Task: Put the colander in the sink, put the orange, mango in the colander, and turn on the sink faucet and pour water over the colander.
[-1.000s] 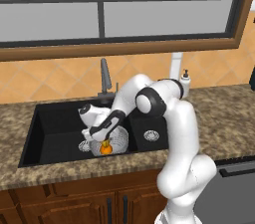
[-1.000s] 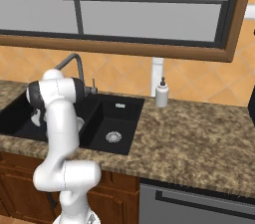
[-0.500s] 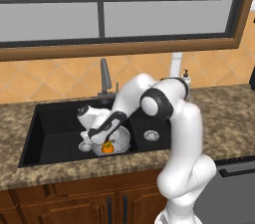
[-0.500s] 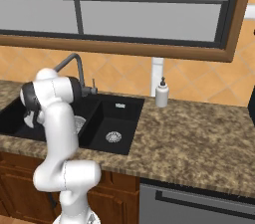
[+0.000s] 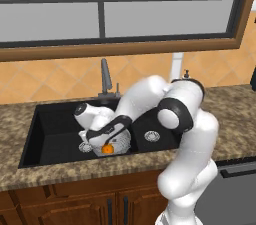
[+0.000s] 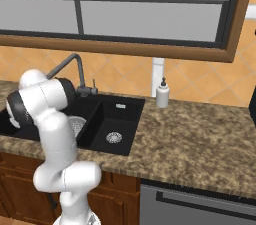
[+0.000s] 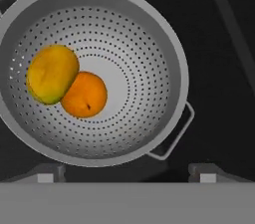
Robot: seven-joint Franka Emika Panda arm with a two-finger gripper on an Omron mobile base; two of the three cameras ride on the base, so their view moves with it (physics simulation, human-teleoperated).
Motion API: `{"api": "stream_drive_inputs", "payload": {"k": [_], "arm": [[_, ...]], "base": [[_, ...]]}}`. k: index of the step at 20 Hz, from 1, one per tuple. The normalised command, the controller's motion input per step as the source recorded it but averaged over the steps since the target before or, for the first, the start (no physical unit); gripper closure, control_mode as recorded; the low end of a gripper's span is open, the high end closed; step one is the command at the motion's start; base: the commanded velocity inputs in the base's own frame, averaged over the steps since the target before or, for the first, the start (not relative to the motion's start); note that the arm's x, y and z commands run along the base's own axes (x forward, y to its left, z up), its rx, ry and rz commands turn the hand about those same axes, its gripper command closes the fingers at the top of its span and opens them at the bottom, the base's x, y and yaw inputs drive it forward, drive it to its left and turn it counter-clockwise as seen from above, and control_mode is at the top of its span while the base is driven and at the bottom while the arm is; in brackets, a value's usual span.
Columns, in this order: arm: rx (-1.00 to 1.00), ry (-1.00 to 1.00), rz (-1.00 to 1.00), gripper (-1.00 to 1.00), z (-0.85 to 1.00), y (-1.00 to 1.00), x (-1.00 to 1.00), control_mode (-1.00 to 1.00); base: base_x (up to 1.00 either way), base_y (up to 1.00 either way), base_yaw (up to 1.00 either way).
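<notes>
While my tool [image 7: 124, 173] hangs low over the colander [image 7: 149, 68] with its jaws spread wide and nothing in them, the mango [image 7: 52, 73] and the orange [image 7: 84, 94] lie touching inside that bowl, which sits in the left basin of the sink [image 5: 55, 134]. What I judge remains is the sink faucet [image 5: 104, 75], behind the basin, with its small side lever. My worry is the lift out: rising carelessly, a finger could catch the colander's rim or handle and tip the fruit out. Swinging toward the lever, the arm could also strike the spout, or push the lever the wrong way.
</notes>
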Motion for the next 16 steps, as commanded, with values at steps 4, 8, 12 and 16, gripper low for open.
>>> {"api": "stream_drive_inputs", "payload": {"k": [4, 8, 12, 16], "arm": [[0.00, -0.11, 0.04, -1.00, 0.64, -0.17, -0.70, -1.00], [0.00, -0.10, 0.10, -1.00, 0.70, -0.34, -0.72, -1.00], [0.00, -0.05, 0.10, -1.00, 0.43, -0.55, -0.22, -1.00], [0.00, -0.15, 0.18, -1.00, 0.50, -0.50, -0.45, -1.00]], "base": [[0.00, 0.00, 0.00], [0.00, 0.00, 0.00], [0.00, 0.00, 0.00], [0.00, 0.00, 0.00]]}}
